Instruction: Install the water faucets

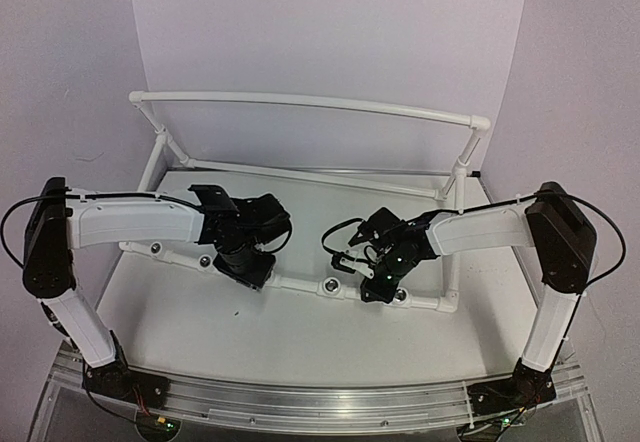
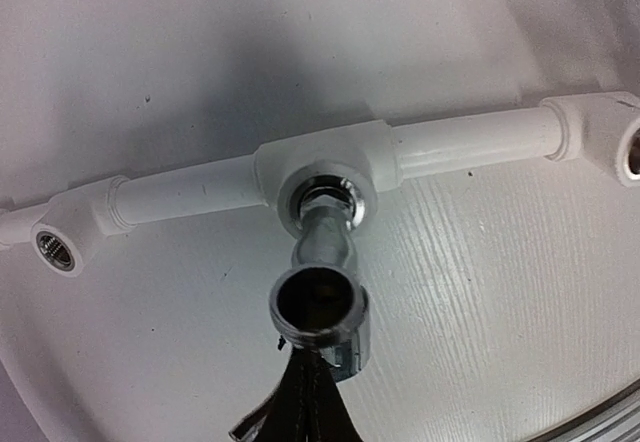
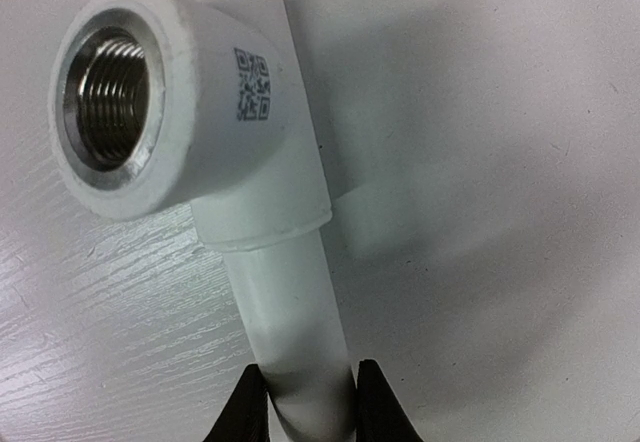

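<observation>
Landmark: the white pipe frame (image 1: pixel 300 102), lying on the bench (image 1: pixel 300 337) with its front rail nearest your arm bases. Both of your arms reach in over that rail. Water faucet (image 2: pixel 318 297): chrome, its inlet end seated in the metal-lined socket of a tee (image 2: pixel 385 147) on the front rail. Its body juts out from the socket toward the left wrist camera, and the round open spout mouth faces the lens. Your left pincer (image 2: pixel 305 387) comes in from the near side of the rail. Its dark fingers are drawn together into a narrow wedge on the faucet's near end, clamped there as far as the wrist view lets you judge. From above, the left wrist hides the faucet. Two more sockets show along the rail, an empty one (image 2: pixel 57 250) to one side of the tee and another (image 2: pixel 630 152) to the other side. Your right pincer (image 3: pixel 308 407) sits further along the same rail, its fingers pressed to either side of the straight pipe, holding the frame. Just beyond it is another tee with an empty threaded socket (image 3: pixel 105 92) and a small printed code label (image 3: pixel 253 84) beside it.
</observation>
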Robot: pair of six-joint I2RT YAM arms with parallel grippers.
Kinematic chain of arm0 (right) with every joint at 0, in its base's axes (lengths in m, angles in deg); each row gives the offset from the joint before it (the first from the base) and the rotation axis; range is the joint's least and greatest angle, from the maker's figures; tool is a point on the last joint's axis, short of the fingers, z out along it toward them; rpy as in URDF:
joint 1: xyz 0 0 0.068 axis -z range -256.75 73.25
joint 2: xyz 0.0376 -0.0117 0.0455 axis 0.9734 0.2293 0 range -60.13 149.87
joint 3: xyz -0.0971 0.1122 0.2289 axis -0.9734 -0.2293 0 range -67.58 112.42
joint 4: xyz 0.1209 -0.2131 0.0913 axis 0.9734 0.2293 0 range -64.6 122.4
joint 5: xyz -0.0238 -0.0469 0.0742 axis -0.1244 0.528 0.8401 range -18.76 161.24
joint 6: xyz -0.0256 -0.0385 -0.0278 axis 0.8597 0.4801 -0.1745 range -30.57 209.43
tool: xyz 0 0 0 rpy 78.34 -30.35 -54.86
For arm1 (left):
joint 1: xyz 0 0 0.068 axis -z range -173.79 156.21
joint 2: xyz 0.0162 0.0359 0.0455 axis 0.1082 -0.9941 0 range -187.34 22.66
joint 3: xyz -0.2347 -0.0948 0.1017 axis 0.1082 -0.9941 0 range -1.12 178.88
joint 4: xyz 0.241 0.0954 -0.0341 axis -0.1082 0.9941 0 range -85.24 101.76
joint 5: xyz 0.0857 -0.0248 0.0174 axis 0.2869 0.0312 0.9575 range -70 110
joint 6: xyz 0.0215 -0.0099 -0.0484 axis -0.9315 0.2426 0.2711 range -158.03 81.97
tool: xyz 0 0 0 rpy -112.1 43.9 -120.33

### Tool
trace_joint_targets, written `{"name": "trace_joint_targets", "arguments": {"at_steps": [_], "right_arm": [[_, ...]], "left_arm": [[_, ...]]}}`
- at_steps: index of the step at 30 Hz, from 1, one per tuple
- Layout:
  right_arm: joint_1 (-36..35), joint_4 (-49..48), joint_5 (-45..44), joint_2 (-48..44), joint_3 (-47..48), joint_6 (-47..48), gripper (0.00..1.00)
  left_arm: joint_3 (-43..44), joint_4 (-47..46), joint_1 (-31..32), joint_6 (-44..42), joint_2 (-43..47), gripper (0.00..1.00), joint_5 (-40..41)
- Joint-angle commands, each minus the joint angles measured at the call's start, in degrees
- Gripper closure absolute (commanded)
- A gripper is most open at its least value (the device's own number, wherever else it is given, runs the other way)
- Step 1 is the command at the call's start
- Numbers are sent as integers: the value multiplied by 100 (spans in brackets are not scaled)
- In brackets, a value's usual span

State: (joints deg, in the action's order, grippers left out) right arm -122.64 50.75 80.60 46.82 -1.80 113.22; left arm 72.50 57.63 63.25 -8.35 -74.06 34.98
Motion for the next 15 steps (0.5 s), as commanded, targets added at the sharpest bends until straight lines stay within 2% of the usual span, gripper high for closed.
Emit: {"name": "trace_joint_targets", "arguments": {"at_steps": [1,6,15], "right_arm": [[133,231,-254,326,-42,-533,92],[133,234,-249,312,-48,-533,92],[142,234,-261,316,-66,-531,92]], "left_arm": [[60,-458,308,-180,329,98,-238],[-28,-630,370,-61,2,98,-316],[-122,-477,285,475,-520,98,138]]}}
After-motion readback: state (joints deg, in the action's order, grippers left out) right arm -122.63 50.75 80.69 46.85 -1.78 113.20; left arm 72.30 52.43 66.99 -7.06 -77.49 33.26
